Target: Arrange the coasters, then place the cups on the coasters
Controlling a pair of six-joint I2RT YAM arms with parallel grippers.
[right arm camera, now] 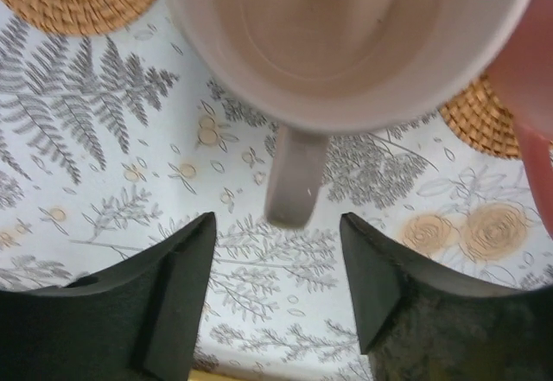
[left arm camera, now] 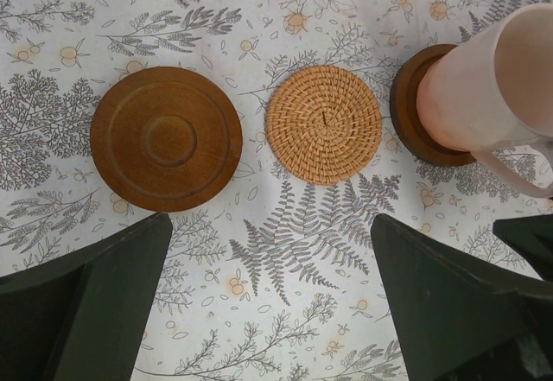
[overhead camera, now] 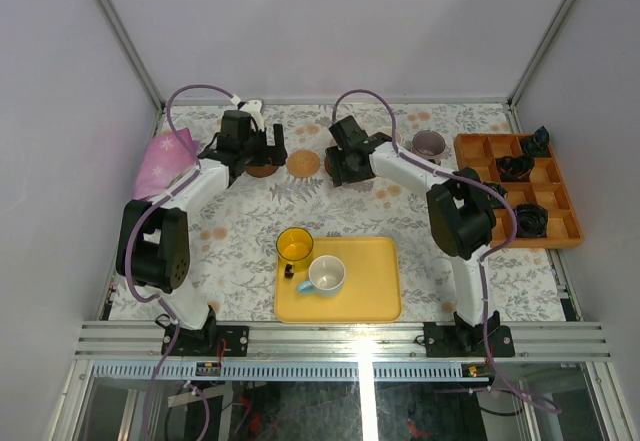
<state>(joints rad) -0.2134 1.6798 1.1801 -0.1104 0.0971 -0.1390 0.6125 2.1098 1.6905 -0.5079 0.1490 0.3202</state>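
We see the right claw (right arm camera: 278, 222) open, the handle of the pale pink ceramic mug (right arm camera: 346, 35) pointing into its gap (untouched); the left claw (left arm camera: 270, 225) gapes wide, holding nothing.

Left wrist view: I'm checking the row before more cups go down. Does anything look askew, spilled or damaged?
Nothing stands out. The bare dark coaster and the woven coaster lie flat and apart, the pink cup stands on the covered dark coaster, and no spill or damage shows.

No readable text, no labels, no brands; no numbers or signs — nothing legible anywhere
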